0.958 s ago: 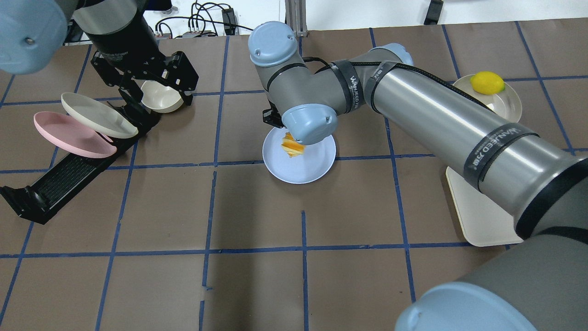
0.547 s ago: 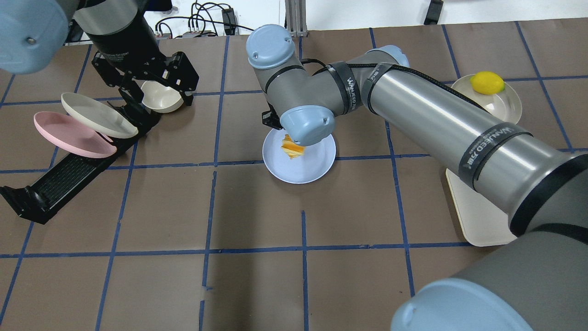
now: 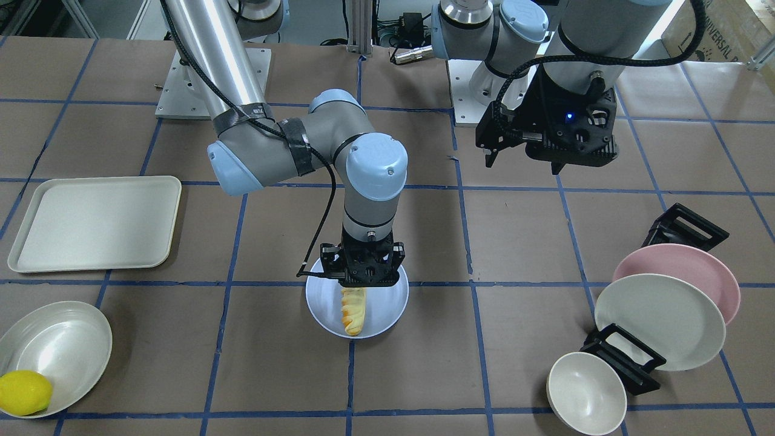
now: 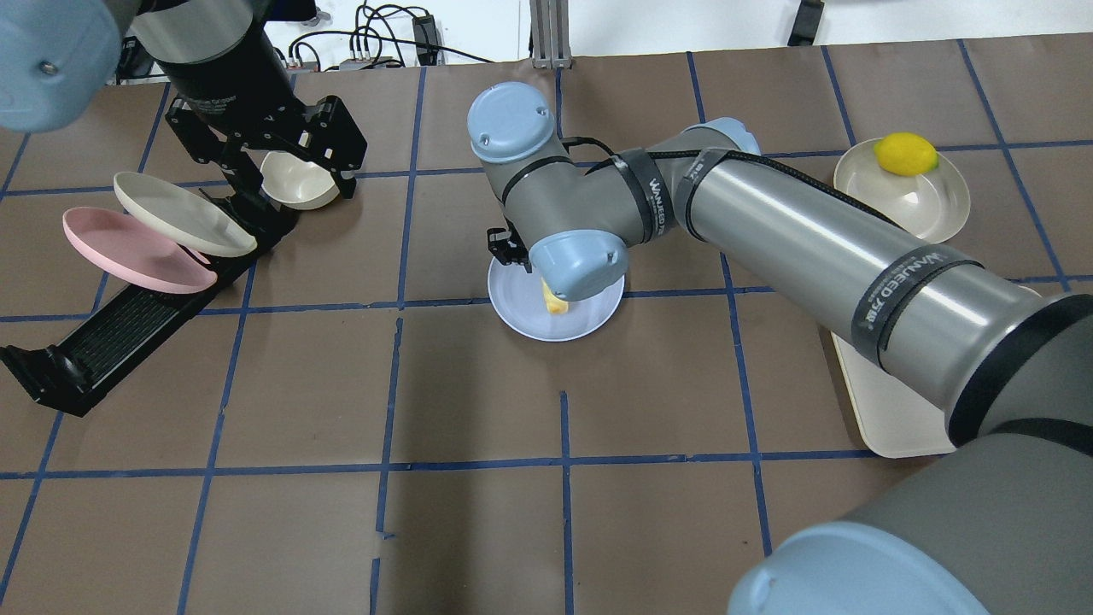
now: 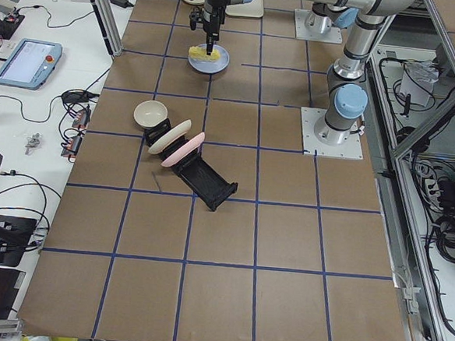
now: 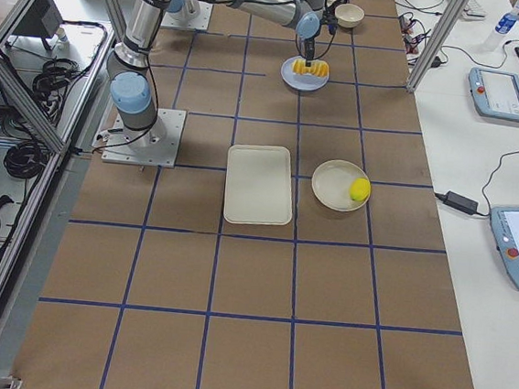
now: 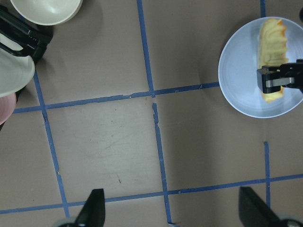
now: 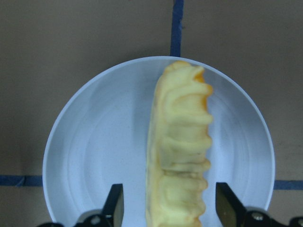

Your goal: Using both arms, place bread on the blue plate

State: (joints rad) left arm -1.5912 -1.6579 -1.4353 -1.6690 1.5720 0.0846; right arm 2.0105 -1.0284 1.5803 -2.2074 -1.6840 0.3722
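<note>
Right black claw (image 8: 170,210) points straight down, open astride the ridged yellow loaf (image 8: 182,142) on the round pale-blue plate (image 8: 94,142); left black claw (image 7: 173,210) hangs open.

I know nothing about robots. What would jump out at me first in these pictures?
Probably the ridged yellow-orange bread lying on the blue plate mid-table, the right arm's fingers open either side of it. Then the bright lemon in a cream bowl by the table's edge, and the pink plate leaning in a black rack.
</note>
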